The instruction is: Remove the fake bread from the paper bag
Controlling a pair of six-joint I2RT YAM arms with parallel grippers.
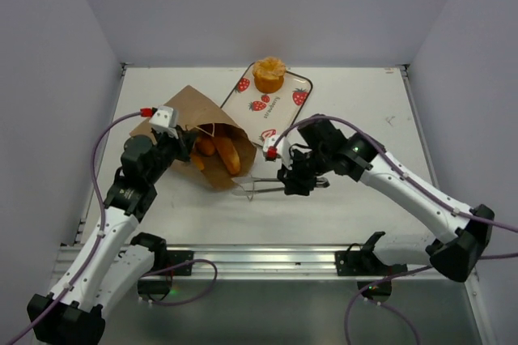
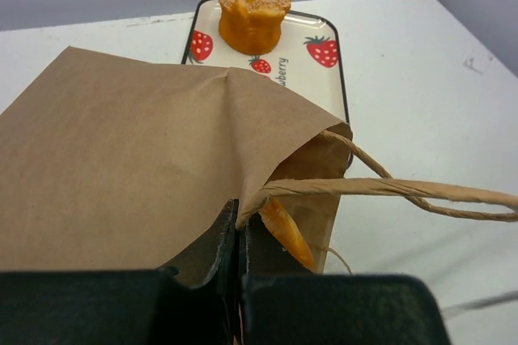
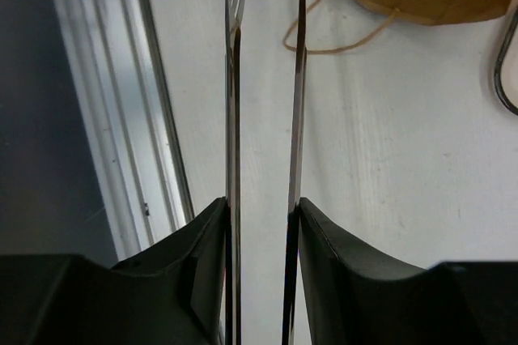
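A: Table [image 1: 364, 110], white, fills the middle of the top view. Paper bag [image 1: 190, 114] lies on its side centre-left, mouth toward lower right. Strawberry-print tray [image 1: 279, 110] at upper centre, just beside the bag; whether they touch is unclear.

B: Claws?

A: Left gripper [image 2: 239, 232] sits at the bag's mouth. In its wrist view the jaws are pinched together on the paper edge, with the fingertips buried in the fold. Right gripper [image 3: 261, 207] clamps a pair of metal tongs [image 3: 234, 78], one arm against each finger. From above, the tongs point left toward the bag mouth.

B: Tong tips?

A: Cut off at the top of the right wrist view; one slotted blade shows. From above they are thin but traceable.

B: Bread?

A: Fake bread [image 1: 225, 153] inside the bag, orange pieces at the mouth; the paper hides the count. The left wrist view gives only a sliver. One ruffled bun [image 1: 269, 74] stands on the tray's far end. Cord handle [image 2: 388, 189] loops out right and runs off frame.
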